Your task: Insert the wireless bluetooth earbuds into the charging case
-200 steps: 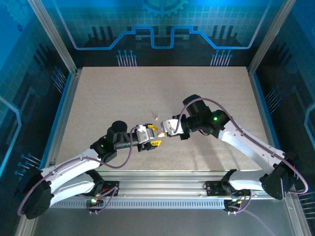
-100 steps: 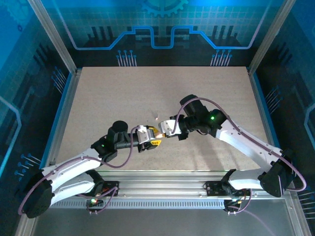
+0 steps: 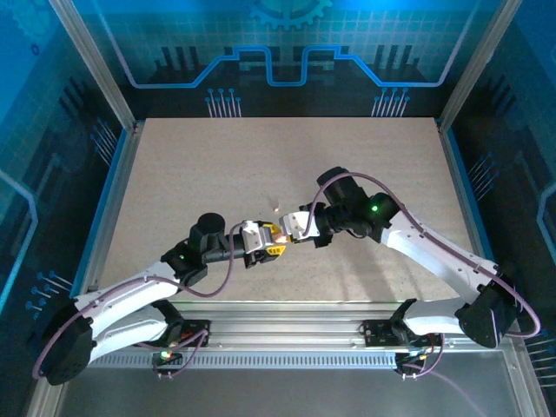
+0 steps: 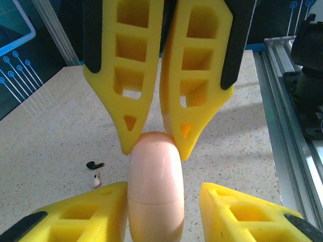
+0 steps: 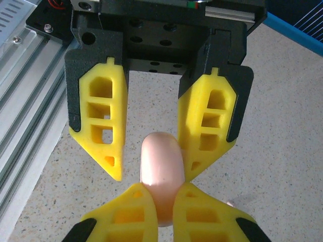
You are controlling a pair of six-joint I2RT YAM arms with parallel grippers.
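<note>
The charging case is a pale pink oval pebble, lid shut, held well above the table. My right gripper is shut on one end of it. My left gripper stands open around the other end: one finger touches the case, the other is a gap away. In the top view both grippers meet tip to tip at the table's middle, the left and the right. A black earbud and a pale earbud lie on the table below the case.
The speckled beige table stretches far behind and to both sides of the grippers. An aluminium rail runs along the near edge. Blue walls and metal posts frame the table.
My left gripper's jaws have narrowed around the case. The right gripper shifted slightly left with the case, so the two grippers now sit closer together.
</note>
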